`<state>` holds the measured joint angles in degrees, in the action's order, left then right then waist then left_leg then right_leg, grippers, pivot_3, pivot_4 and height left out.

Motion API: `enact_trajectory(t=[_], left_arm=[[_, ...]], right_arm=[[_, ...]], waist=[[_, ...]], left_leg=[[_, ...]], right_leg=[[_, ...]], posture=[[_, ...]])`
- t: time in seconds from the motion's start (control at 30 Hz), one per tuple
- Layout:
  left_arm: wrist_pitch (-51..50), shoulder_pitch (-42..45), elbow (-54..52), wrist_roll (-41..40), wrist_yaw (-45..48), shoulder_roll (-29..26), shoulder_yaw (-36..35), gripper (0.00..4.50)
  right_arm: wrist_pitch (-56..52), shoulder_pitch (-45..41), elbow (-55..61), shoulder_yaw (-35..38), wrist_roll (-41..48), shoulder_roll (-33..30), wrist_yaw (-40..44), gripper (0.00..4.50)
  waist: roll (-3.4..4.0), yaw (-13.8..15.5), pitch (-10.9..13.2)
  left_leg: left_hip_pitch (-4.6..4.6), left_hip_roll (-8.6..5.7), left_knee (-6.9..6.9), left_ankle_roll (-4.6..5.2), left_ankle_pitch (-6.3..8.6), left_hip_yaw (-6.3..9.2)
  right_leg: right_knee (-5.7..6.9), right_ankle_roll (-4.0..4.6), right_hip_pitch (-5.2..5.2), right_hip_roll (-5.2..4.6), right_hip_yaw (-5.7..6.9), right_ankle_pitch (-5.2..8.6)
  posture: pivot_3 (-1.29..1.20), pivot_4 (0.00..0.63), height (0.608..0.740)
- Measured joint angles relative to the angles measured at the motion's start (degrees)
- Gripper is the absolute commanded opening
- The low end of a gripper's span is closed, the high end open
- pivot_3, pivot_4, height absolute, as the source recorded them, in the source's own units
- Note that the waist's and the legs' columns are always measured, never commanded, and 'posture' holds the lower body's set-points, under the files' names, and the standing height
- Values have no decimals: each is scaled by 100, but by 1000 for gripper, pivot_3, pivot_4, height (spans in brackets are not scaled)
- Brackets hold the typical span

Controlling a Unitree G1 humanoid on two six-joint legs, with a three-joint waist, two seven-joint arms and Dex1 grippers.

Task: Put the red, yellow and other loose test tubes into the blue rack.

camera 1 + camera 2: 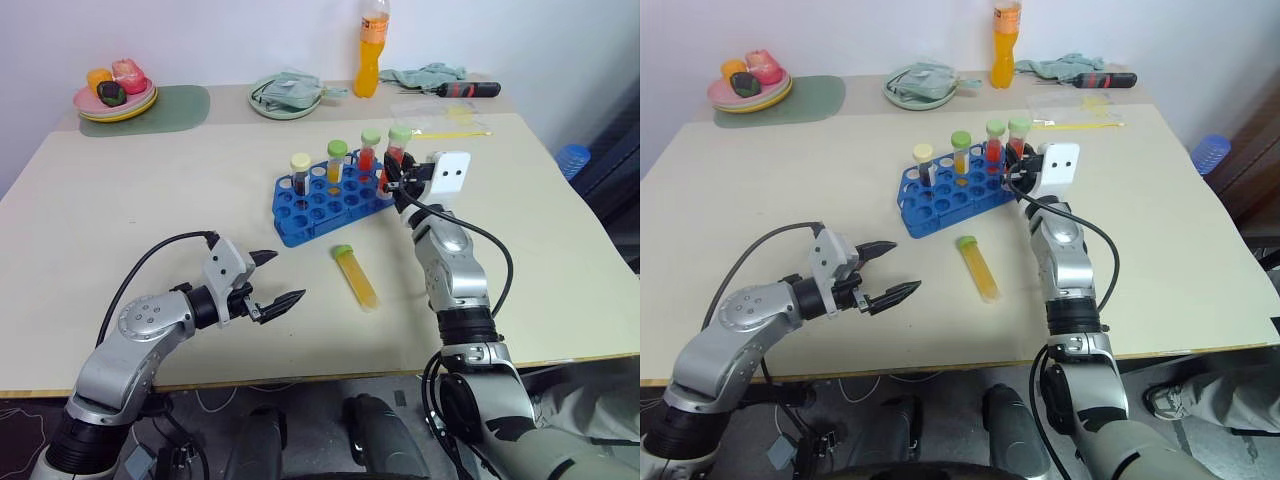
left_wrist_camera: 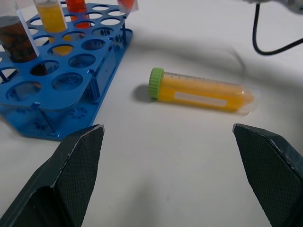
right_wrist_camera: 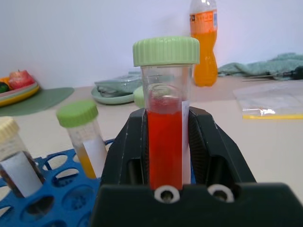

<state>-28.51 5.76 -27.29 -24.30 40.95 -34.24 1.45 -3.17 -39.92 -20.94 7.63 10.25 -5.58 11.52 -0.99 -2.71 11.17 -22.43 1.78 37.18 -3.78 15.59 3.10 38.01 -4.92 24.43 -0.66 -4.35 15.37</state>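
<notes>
The blue rack (image 1: 318,205) stands mid-table with a cream-capped dark tube (image 1: 300,172), a green-capped yellow tube (image 1: 336,160) and a green-capped red tube (image 1: 369,150) upright in it. At the rack's right end, my right gripper (image 1: 394,182) is shut on another red tube (image 3: 165,137) with a green cap, held upright; its lower end is hidden. A loose yellow tube (image 1: 357,276) with a green cap lies on the table in front of the rack. My left gripper (image 1: 278,280) is open and holds nothing, to the left of that tube (image 2: 201,92).
Along the table's back edge are an orange drink bottle (image 1: 371,50), a pale green plate (image 1: 266,108) with a cloth, stacked plates (image 1: 115,108) with toy food on a green mat (image 1: 175,108), a screwdriver (image 1: 465,89) and a clear bag (image 1: 440,112).
</notes>
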Motion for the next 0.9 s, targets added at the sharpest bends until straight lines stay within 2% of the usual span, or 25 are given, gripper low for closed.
enact_trajectory(t=[0.6,0.9], left_arm=[[-265,67,-264,-14,-154,87,1,4500],[-269,75,-267,-16,-148,85,-2,4500]], right_arm=[[1396,-888,-2083,82,-110,19,-240,675],[1557,-873,-2161,50,-136,21,-87,675]], waist=[[0,-13,0],[1,-59,-1]], left_leg=[[2,0,1,0,0,0],[2,0,1,0,0,1]], right_leg=[[3,1,0,0,-1,0],[4,0,0,0,-2,0]], posture=[[0,150,740],[0,150,740]])
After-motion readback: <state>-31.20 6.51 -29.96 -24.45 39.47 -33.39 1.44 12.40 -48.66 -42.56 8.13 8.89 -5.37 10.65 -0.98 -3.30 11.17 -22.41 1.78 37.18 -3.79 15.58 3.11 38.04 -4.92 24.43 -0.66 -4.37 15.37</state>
